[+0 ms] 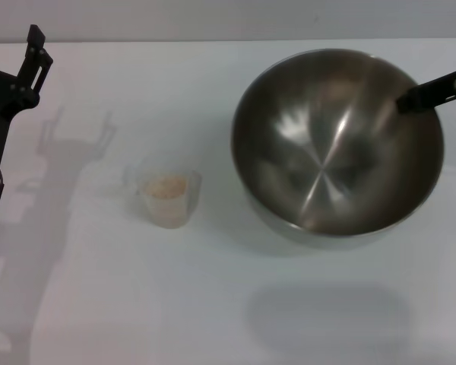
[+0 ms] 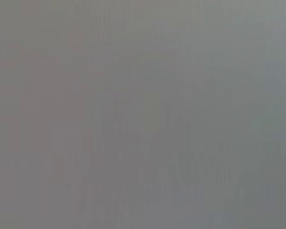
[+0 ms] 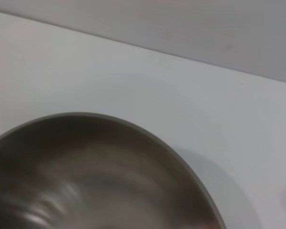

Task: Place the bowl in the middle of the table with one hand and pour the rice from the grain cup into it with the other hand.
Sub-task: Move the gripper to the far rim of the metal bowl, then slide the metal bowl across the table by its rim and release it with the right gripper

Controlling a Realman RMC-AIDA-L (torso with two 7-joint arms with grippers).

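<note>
Head view: right gripper (image 1: 407, 99) holds tilted bowl (image 1: 338, 141); no writing legible.

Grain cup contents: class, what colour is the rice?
Pale beige rice, shown best in the head view.

No readable text

We find no lettering, brand, number or sign on anything in view, not even graduations on the grain cup (image 1: 166, 199).

Brushed, shiny steel on the bowl (image 1: 337, 141); frosted translucent plastic on the grain cup (image 1: 167, 199) (rice (image 1: 166, 185) matt, grainy); smooth matt white bench (image 1: 213, 304).
</note>
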